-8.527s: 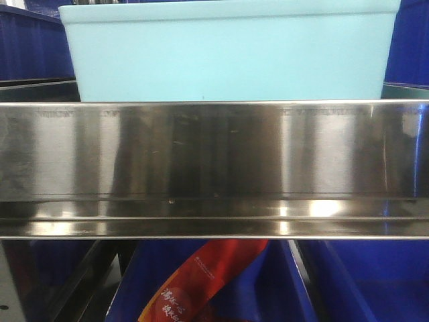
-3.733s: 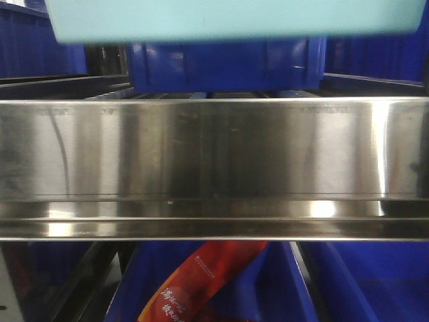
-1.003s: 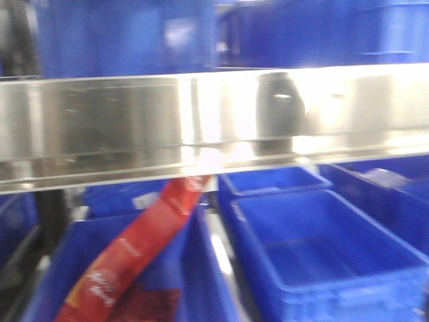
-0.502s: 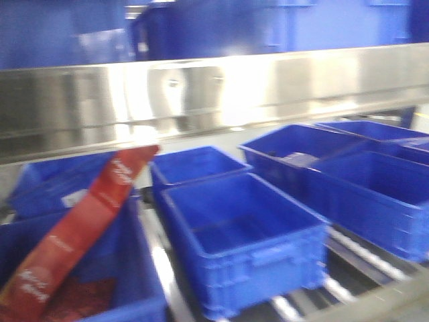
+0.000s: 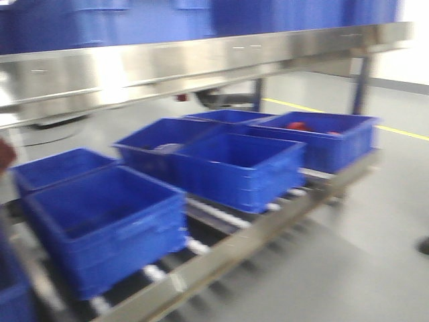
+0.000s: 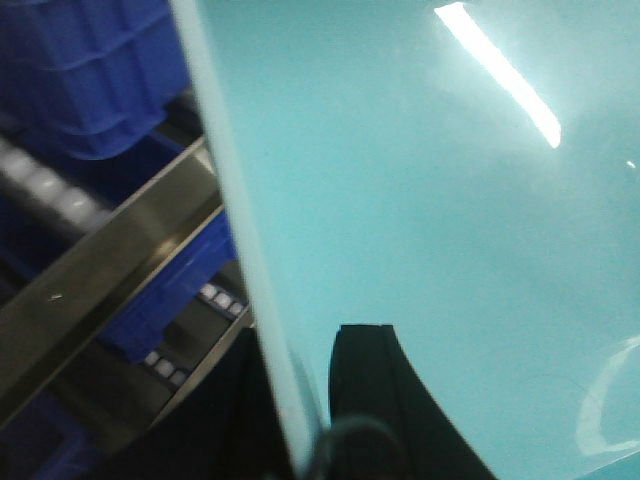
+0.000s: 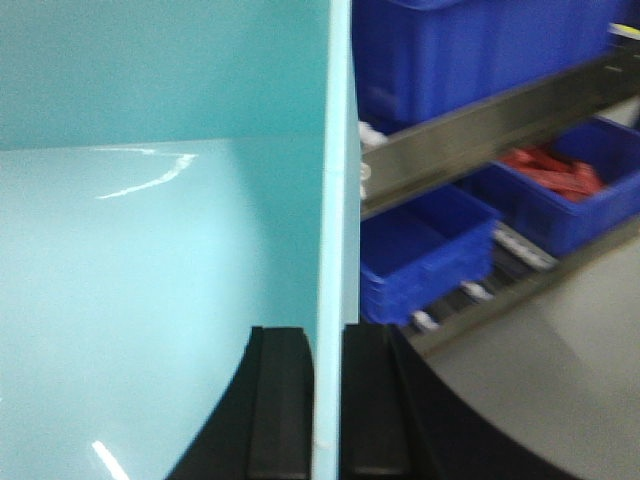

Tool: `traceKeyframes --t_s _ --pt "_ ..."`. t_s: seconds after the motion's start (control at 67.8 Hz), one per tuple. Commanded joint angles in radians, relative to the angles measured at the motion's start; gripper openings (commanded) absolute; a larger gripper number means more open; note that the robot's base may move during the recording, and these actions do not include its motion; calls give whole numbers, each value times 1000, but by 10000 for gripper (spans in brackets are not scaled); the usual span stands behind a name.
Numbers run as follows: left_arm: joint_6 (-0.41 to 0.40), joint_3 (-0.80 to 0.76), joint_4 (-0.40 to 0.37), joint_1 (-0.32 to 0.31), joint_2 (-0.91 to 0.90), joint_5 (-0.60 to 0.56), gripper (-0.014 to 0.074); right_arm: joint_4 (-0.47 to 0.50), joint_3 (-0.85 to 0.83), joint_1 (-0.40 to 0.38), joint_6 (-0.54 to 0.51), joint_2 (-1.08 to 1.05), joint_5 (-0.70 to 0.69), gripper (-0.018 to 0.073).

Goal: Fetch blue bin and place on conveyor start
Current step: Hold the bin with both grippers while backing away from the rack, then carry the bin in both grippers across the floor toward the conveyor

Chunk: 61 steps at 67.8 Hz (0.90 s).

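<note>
Left hand (image 6: 300, 410) and right hand (image 7: 325, 400) each clamped a wall of the bin (image 6: 450, 220), one finger inside, one outside. Bin hung between them, beside the steel rack (image 7: 470, 130) holding dark blue crates (image 5: 234, 168).

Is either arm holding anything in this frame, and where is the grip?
Yes: the blue bin. The left gripper and the right gripper each pinch its wall at the rim, jaws astride it.
</note>
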Motion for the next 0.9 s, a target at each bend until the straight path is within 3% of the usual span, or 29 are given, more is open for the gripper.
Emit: traceKeyframes --t_s 0.0,0.885 --pt "19 -10 -40 -7 -12 -31 -111 14 -8 2 -1 -11 -76 -152" --pt "19 -10 -40 -7 -12 -31 -111 14 -8 2 -1 -11 -76 -152"
